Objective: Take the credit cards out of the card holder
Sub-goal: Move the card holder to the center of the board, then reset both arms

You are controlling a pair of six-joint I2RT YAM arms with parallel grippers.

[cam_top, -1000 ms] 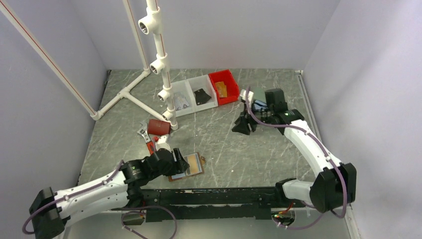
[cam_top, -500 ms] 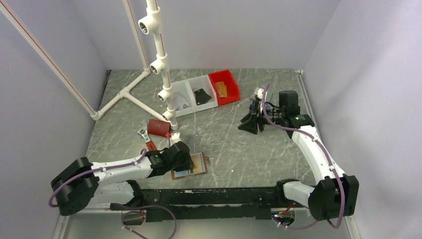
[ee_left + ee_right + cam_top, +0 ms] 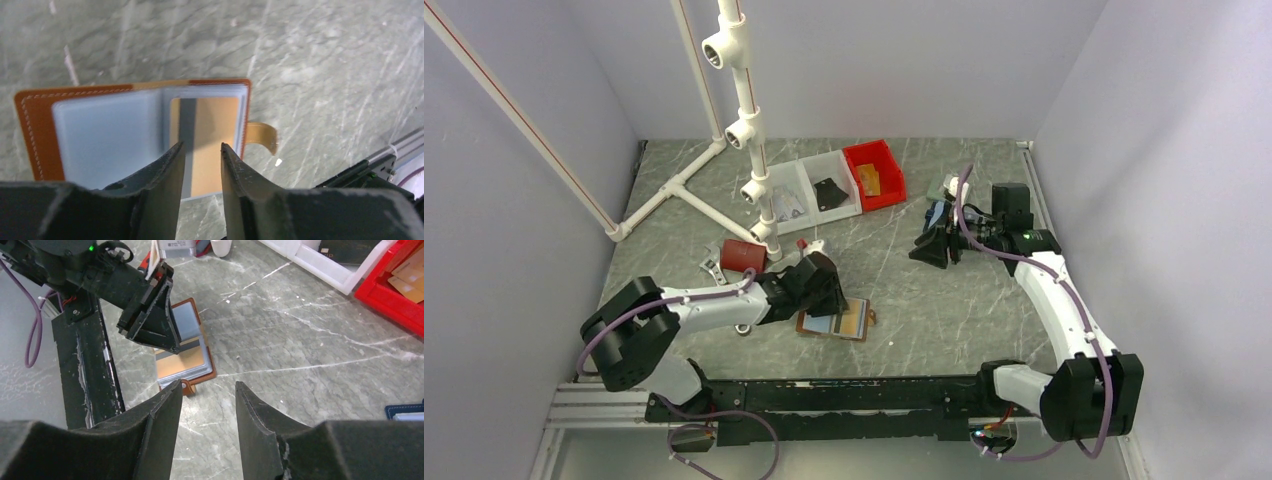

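In the red bin [image 3: 385,304], tan cards [image 3: 407,277]; card holder [image 3: 107,132] open

In the left wrist view, the left claw [image 3: 200,150] covers the near edge of the card holder [image 3: 110,125]. Contact between its fingertips [image 3: 175,152] and the sleeves cannot be determined. The right-hand sleeve contains a tan card.

In the top view, this claw hides the holder's left part. The right claw [image 3: 932,250] reads as one dark mass.

In the right wrist view, the frame edges cut off the red bin [image 3: 395,295], the white bin [image 3: 325,265] and the blue case [image 3: 405,411]. Tan cards lie in the red bin and a black item in the white bin.
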